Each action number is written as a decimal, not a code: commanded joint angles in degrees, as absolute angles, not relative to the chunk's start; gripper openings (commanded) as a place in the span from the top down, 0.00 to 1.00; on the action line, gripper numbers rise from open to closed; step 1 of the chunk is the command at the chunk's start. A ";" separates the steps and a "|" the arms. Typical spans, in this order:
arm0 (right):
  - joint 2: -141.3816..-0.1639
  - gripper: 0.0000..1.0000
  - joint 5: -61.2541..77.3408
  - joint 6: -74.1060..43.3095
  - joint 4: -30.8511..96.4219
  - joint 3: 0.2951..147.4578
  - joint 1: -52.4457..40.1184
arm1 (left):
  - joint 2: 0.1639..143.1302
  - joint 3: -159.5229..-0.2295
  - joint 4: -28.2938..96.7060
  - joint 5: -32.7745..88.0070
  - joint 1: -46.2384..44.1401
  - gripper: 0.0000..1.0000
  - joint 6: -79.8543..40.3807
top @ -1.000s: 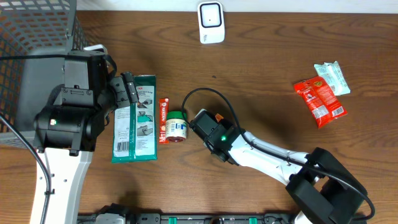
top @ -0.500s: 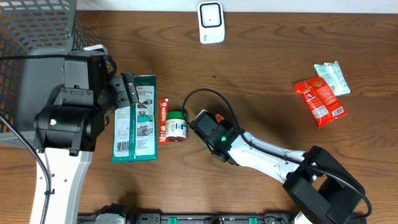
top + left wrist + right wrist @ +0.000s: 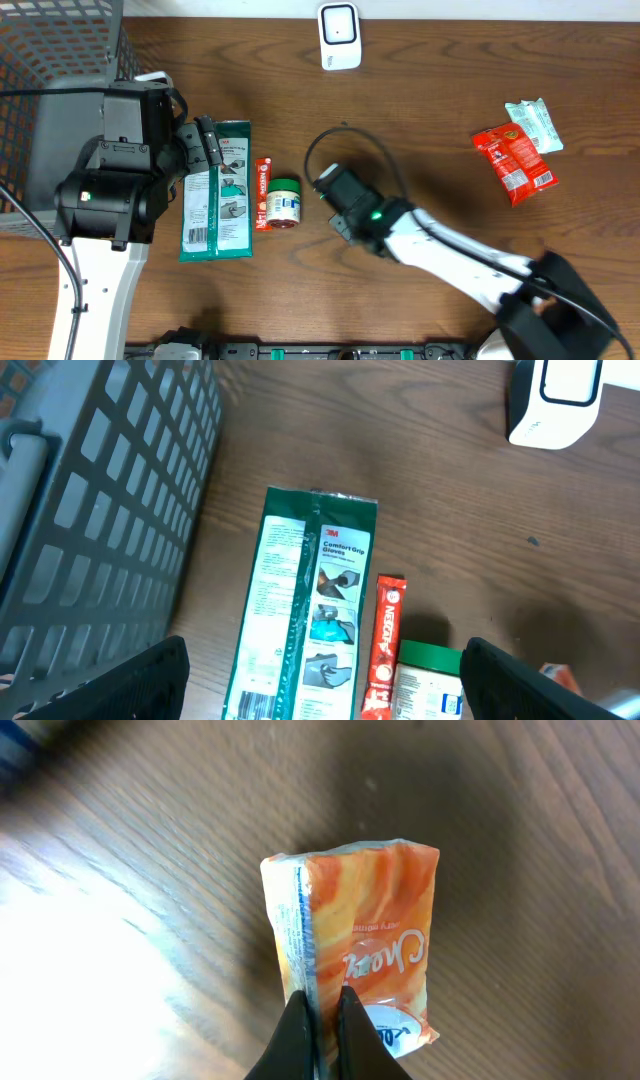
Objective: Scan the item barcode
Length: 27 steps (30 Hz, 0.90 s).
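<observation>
Overhead: brown wood-grain desk (image 3: 430, 90), seen from above. A white, rounded-corner scanner (image 3: 339, 35) stands at the 12 o'clock edge. A gray slotted plastic basket (image 3: 60, 50) fills the 10 o'clock corner. The left end effector (image 3: 205, 142) hangs over a flat green glossy glove pack (image 3: 215, 190). At the pack's 3 o'clock lie a slim red stick sachet, then a small green-lidded jar (image 3: 284, 202). The right end effector (image 3: 326, 184) sits just at the jar's 3 o'clock, not touching it. Towards 2 o'clock, well apart, are a crinkly red pouch (image 3: 512, 160) and a pale foil pouch (image 3: 535, 122). The desk is bare between ctr and those pouches.

Left wrist: fingers (image 3: 150, 680) wide apart, nothing between them but the glove pack, red sachet and jar below. Basket wall at 9 o'clock, scanner at 1 o'clock.

Right wrist: fingers (image 3: 295, 1030) pressed together at 6 o'clock, clamped on the edge of an orange, shiny, pillow-shaped snack packet (image 3: 370, 920), the task item. Wood lies all round it, w/ a bright glare patch at 8 o'clock.
</observation>
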<state>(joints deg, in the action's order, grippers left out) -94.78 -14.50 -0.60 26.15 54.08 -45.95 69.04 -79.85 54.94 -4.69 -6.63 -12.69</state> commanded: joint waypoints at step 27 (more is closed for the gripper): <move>-98.35 0.99 55.16 -8.54 22.35 49.67 -8.25 | 69.23 -80.09 54.87 -5.19 -6.50 0.13 -13.21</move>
<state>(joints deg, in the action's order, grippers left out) -95.31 48.05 -8.60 23.73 50.41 -9.08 69.01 -79.85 54.96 -4.67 -6.63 -12.69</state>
